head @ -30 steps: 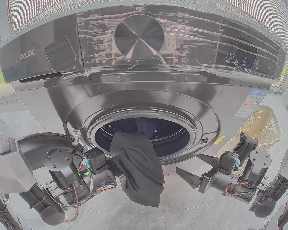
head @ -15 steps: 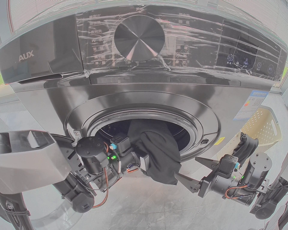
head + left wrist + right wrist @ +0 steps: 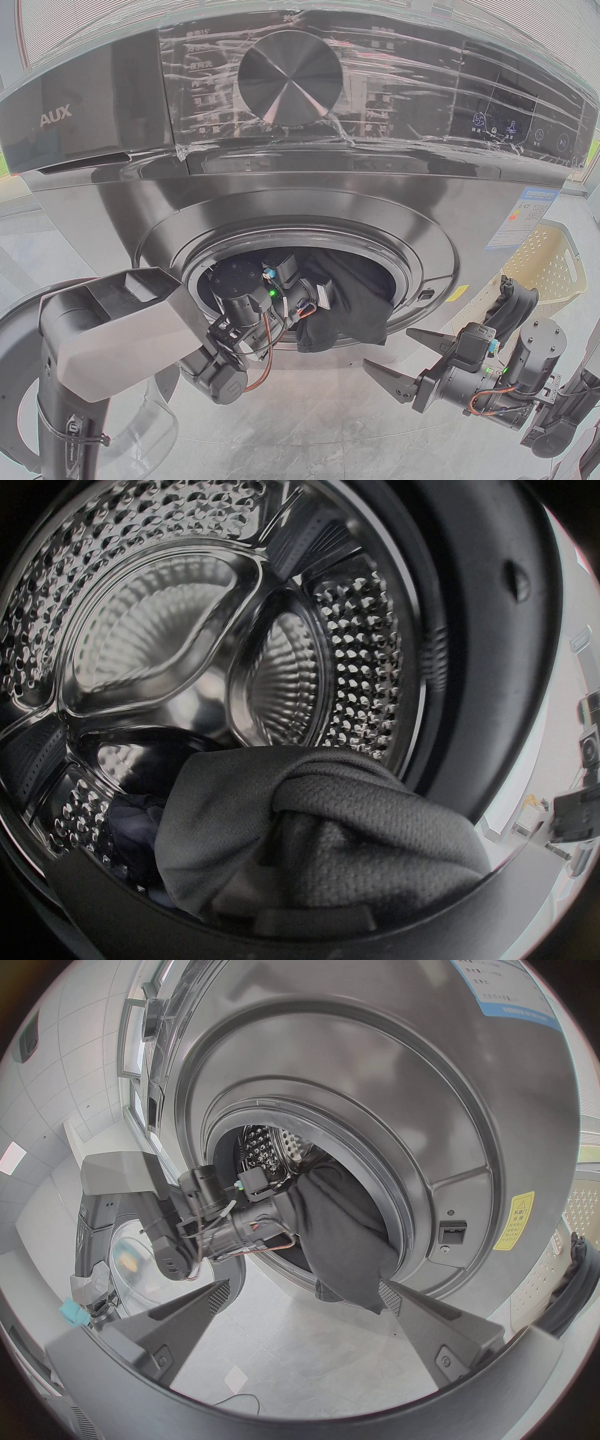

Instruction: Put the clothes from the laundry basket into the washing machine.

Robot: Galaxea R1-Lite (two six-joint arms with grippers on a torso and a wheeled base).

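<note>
We are judging the task as partway through. A dark blue piece [image 3: 134, 827] is already lying low in the drum [image 3: 187, 636] of the washing machine [image 3: 300, 187]; a dark grey garment [image 3: 353, 297] is sitting in the round door opening, its upper part inside the drum and its lower fold hanging out over the front lip. The left gripper [image 3: 324, 295] is reaching into the opening with the cloth draped over its end; it is pinching the cloth. The right gripper [image 3: 387, 349] is hovering low in front of the machine, below and to the right of the opening, spread wide and holding nothing.

As we are reading it, this is what is remaining: the grey garment is needing to go fully past the lip; what looks like one more dark piece [image 3: 515, 306] is hanging over the rim of the laundry basket [image 3: 553, 262], so the basket is not yet emptied — how much more is lying inside it we cannot tell.

The machine is standing on a floor [image 3: 325, 431] of pale grey marbled tiles; the cream perforated basket is sitting just beside it on the right; the machine's door [image 3: 144, 431] is standing open to the left, its glass bowl showing; a pale tiled ceiling is showing behind the left arm.
</note>
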